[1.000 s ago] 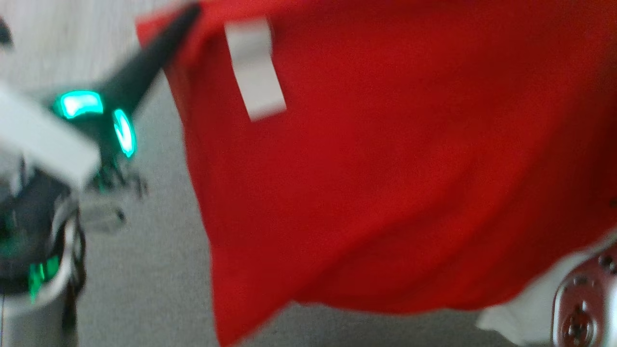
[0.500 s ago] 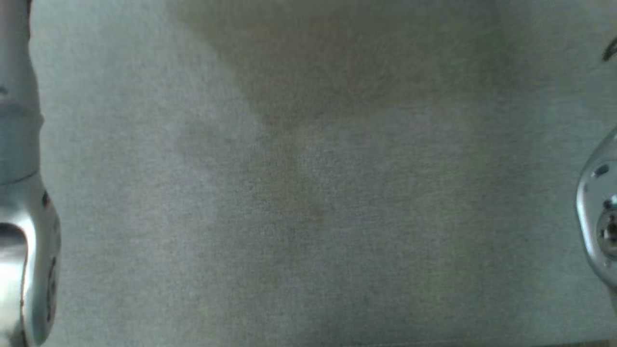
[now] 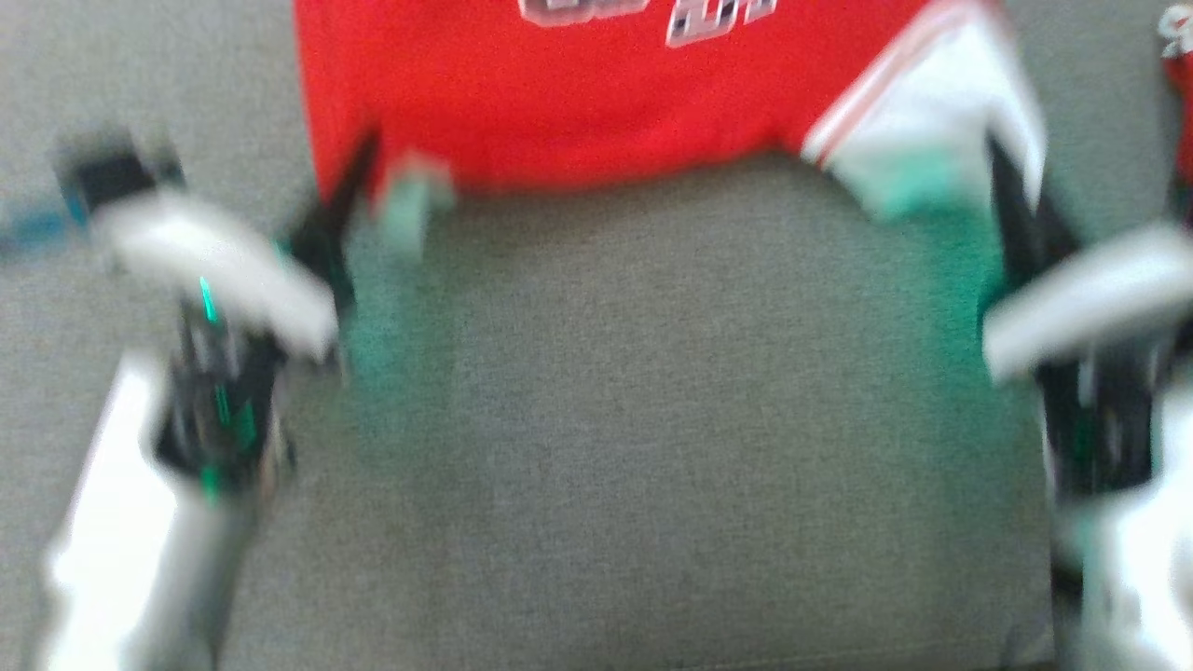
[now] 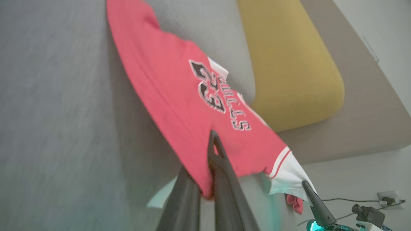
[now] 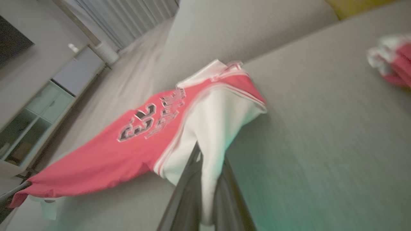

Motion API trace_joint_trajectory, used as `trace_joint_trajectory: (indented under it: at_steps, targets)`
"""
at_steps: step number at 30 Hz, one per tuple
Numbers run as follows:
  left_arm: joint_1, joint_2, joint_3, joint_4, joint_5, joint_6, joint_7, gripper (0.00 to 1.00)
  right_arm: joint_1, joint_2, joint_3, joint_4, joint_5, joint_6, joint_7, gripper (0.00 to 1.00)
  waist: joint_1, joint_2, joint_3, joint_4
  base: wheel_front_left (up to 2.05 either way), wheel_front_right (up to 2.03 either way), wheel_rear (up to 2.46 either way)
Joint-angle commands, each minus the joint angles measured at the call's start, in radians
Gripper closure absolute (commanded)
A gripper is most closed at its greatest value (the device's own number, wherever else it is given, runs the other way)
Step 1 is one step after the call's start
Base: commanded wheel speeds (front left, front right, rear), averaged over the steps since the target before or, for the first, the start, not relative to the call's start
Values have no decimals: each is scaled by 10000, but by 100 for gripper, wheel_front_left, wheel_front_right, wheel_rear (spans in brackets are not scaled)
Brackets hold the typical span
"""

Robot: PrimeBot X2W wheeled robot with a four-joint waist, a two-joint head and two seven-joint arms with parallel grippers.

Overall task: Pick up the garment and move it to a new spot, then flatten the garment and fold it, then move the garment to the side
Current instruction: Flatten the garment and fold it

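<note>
The jersey (image 4: 179,96) hangs stretched between both arms above the sofa (image 3: 652,419), toward the seat's back edge. I cannot tell whether its far end touches the upholstery.

The left gripper (image 4: 207,154) has its fingers clenched on the red hem. The right gripper (image 5: 208,166) has its fingers clenched on a white panel.

Both holds look like thin pinches near an edge, and the head view's blur suggests fast motion, so a swing could pull the cloth out of 1 grip. The jersey would then drop in a heap. Uneven lowering could also crease it or drape it onto the yellow cushion (image 4: 289,64) or the other red-and-white cloth (image 5: 391,61).

The chest print reads "23", with letters that look like "BULLS". A pale tag (image 3: 405,200) at the hem is too blurred to read.
</note>
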Motion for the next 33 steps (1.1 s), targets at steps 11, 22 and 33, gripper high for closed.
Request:
trace_joint_trajectory:
  at_steps: [11,22,33]
  targets:
    - [6294,504,465,-4414,253,1048,-1712,100,6009,81,-467,-3081,647,71,-308,100,5,0,-1466,-52,0,0,0]
    - [7654,820,-21,-5943,639,1840,-1340,100,7121,81,-729,-4551,695,71,813,100,5,0,-1108,300,0,0,0]
    - [3815,1413,-92,-4734,-68,4036,1897,100,2436,81,-866,-3840,-489,71,5500,100,5,0,-815,436,0,0,0]
